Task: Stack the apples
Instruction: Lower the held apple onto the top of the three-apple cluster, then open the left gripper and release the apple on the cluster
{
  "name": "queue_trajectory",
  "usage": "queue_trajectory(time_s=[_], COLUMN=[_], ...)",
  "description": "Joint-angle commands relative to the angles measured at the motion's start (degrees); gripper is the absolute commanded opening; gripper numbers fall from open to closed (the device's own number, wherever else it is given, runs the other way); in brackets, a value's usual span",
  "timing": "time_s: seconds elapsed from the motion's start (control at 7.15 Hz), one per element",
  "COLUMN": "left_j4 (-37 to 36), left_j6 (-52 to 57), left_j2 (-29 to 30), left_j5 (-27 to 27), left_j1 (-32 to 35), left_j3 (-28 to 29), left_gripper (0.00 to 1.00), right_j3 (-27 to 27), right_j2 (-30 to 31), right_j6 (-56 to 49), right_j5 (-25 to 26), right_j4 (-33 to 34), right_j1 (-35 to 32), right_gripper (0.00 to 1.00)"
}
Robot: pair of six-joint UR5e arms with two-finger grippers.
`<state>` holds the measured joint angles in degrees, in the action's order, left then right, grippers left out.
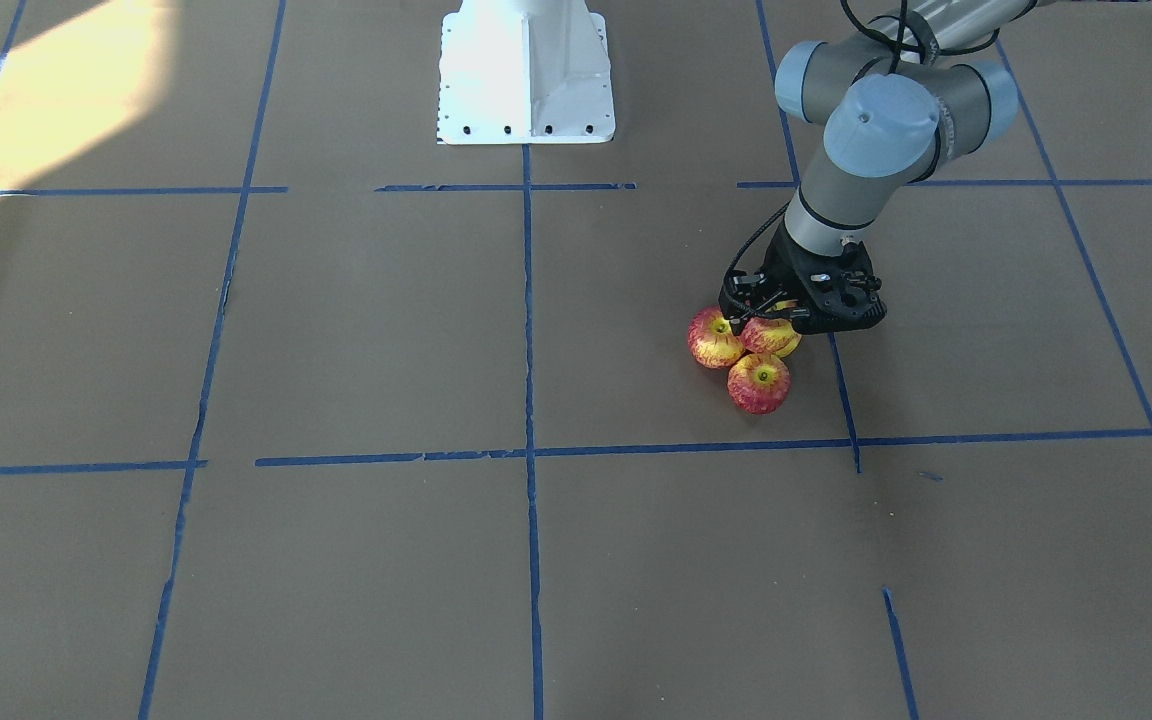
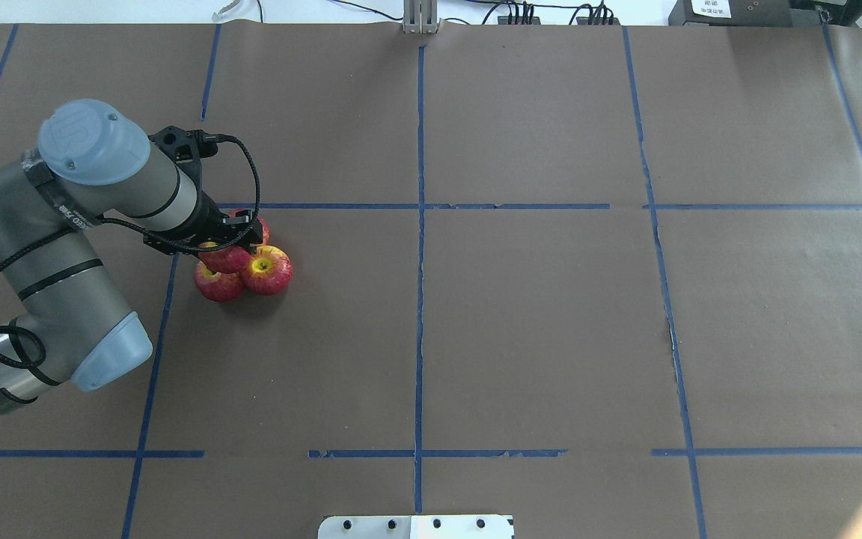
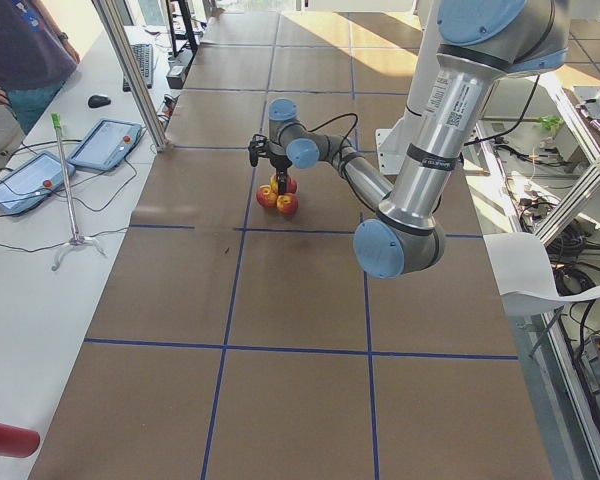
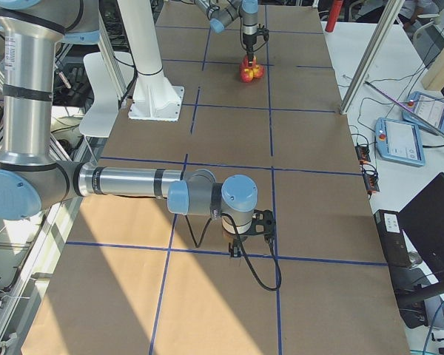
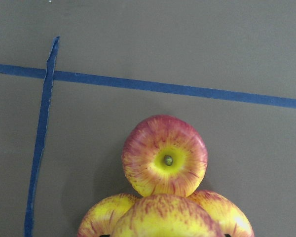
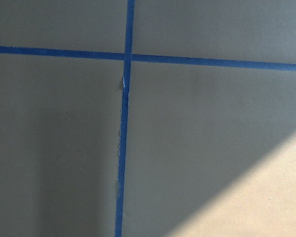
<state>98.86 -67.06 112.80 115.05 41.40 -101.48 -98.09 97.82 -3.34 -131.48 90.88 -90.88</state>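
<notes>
Four apples, red streaked with yellow, sit in one cluster. Three rest on the brown table: one (image 1: 759, 383) nearest the front camera, one (image 1: 711, 340) beside it, and one (image 2: 259, 224) mostly hidden behind my left gripper. The fourth apple (image 1: 774, 335) sits on top of them, between the fingers of my left gripper (image 1: 761, 322), which is shut on it. In the left wrist view the held apple (image 5: 165, 219) fills the bottom edge above two base apples, with the third (image 5: 164, 157) beyond. My right gripper (image 4: 253, 231) hovers low over bare table far from the apples; I cannot tell whether it is open or shut.
The white robot base (image 1: 526, 70) stands at the table's robot side. Blue tape lines (image 1: 528, 330) grid the brown table cover. A side bench with tablets (image 3: 100, 145) and a person (image 3: 20, 50) lies beyond the table's far edge.
</notes>
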Motion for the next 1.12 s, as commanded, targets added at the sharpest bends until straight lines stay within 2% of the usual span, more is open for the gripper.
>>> queue_trajectory(time_s=[0.0,0.14,0.56,0.98], left_j4=[0.02,0.02,-0.07,-0.51], left_j6=[0.00,-0.09,-0.09,-0.53], left_j2=[0.05,0.05,-0.04,-0.13], left_j5=[-0.09,-0.09,-0.09,-0.09], left_j1=[0.00,0.00,0.09,2.18], left_j3=[-0.04,-0.04,-0.65,-1.53], left_gripper=[0.84,0.85,0.99,1.00], right_j3=[0.00,0.00,0.00,0.00], right_j2=[0.00,0.00,0.00,0.00], right_j6=[0.00,0.09,0.09,0.09], right_j5=[0.00,0.00,0.00,0.00], right_j4=[0.00,0.00,0.00,0.00], right_j1=[0.00,0.00,0.00,0.00], right_gripper=[1.00,1.00,1.00,1.00])
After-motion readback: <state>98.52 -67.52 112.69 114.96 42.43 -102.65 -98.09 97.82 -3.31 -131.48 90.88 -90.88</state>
